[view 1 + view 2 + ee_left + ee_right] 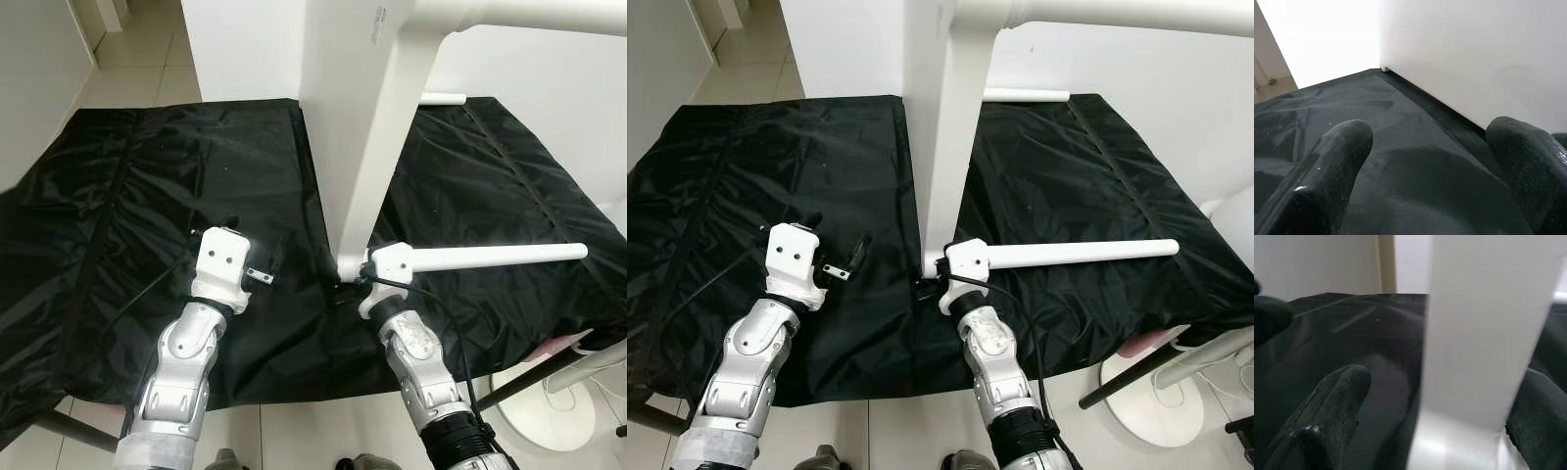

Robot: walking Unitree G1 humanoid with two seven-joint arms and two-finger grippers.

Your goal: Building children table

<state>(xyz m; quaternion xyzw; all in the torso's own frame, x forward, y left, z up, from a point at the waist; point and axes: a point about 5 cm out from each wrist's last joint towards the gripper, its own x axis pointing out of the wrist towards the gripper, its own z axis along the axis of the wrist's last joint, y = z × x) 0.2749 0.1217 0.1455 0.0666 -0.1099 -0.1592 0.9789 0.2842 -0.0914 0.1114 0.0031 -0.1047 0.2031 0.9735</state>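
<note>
While white leg (pixel 490 257) lies on black cloth (pixel 147 196), tabletop (pixel 348 117) stands at its end.

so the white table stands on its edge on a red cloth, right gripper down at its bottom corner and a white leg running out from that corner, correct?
One thing is off: the cloth is black, not red, as the left eye view shows. The rest holds: the white table stands on its edge on it, the right gripper sits at its bottom corner, and a white leg runs out from that corner.

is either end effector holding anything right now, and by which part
The right end effector has its fingers either side of the bottom corner of the upright white table panel; whether they press on it cannot be told. The left end effector is open over the black cloth, holding nothing.
</note>
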